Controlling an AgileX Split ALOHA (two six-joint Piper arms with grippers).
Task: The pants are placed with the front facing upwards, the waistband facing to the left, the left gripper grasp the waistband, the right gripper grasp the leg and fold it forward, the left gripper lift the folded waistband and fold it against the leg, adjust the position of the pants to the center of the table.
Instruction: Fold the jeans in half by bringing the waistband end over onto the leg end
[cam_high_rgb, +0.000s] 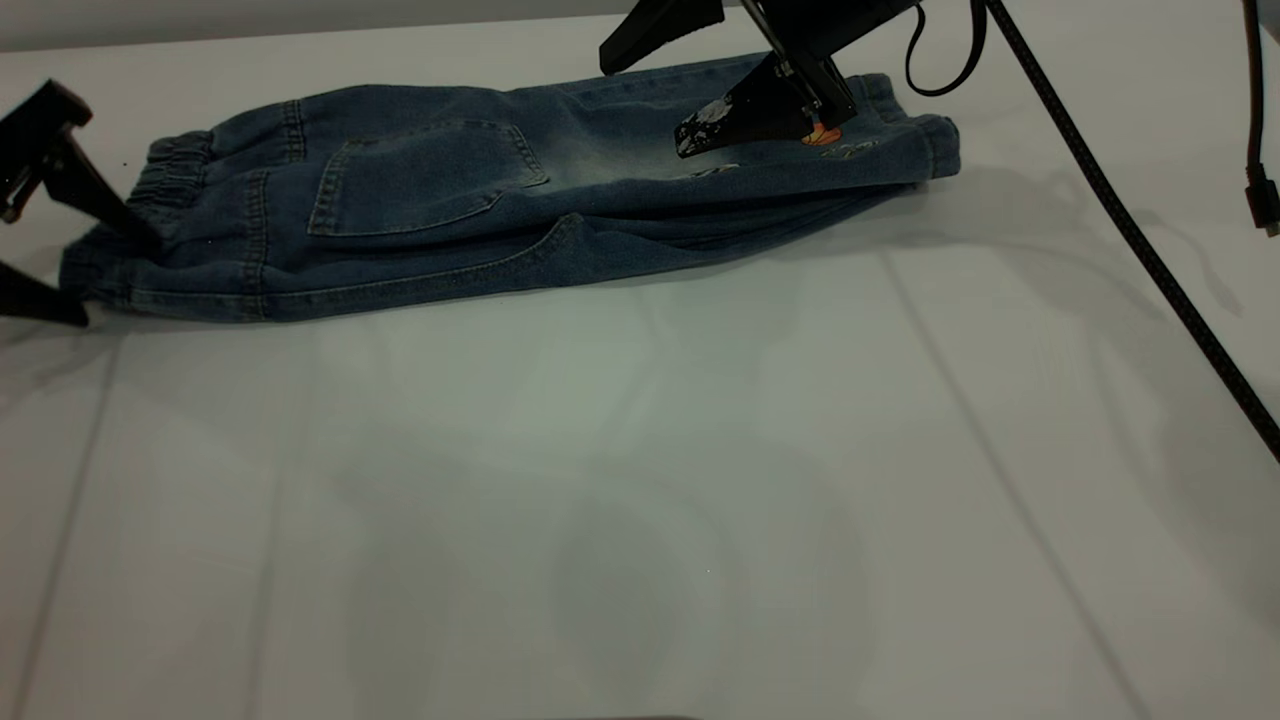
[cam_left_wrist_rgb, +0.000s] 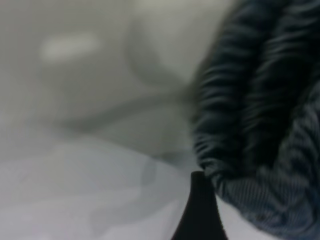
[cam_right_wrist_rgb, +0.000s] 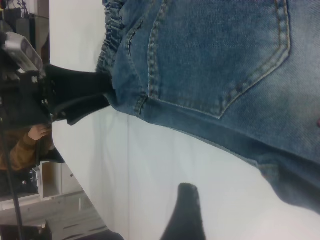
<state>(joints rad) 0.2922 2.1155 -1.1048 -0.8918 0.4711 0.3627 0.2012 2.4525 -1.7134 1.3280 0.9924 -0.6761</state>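
Exterior view: one pair of pants (cam_high_rgb: 480, 215) lies folded lengthwise at the table's (cam_high_rgb: 640, 500) twelve o'clock edge, back pocket (cam_high_rgb: 420, 180) up. Two grippers – the left gripper (cam_high_rgb: 50, 235) at nine o'clock, spread around the waistband (cam_high_rgb: 165, 190), half cut off; the right gripper (cam_high_rgb: 660, 90) gaping above the leg (cam_high_rgb: 850, 150), hiding its print.

Left wrist view: one fingertip (cam_left_wrist_rgb: 200, 210) beside blurred gathered denim.

Right wrist view: one fingertip (cam_right_wrist_rgb: 186, 212) – clear of the cloth.
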